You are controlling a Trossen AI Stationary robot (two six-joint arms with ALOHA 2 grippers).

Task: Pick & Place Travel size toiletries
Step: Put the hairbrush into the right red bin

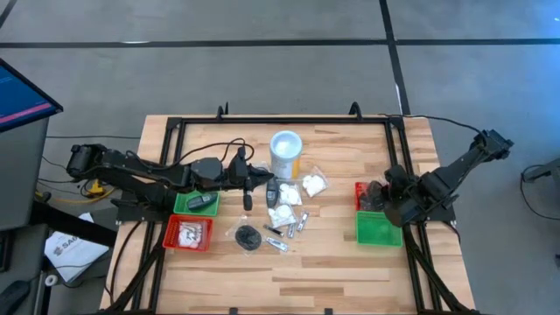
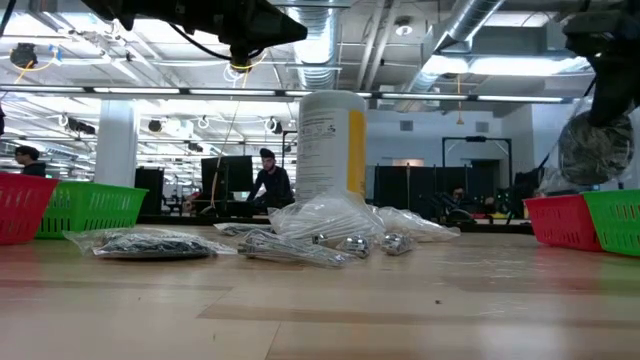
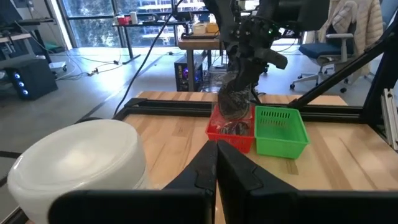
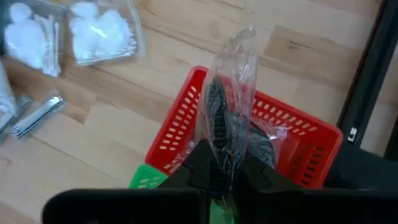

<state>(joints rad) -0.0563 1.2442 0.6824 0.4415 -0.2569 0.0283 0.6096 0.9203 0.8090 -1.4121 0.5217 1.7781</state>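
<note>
The right gripper point(image 4: 225, 163) jaws are clamped on a clear plastic packet of dark toiletry pieces point(image 4: 231, 118), held just above the small red square tray point(image 4: 180, 127) at the counter's right side. The left gripper point(image 1: 248, 178) jaws are pressed together, empty, beside the tall white canister point(image 1: 285, 152), with further packets point(image 1: 289, 210) scattered mid-counter.

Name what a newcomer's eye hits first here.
Probably the tall white canister at the table's back middle, with small bagged toiletries scattered in front of it. Next, the right gripper pinching a clear bag with a dark item over the red tray on the right side.
</note>
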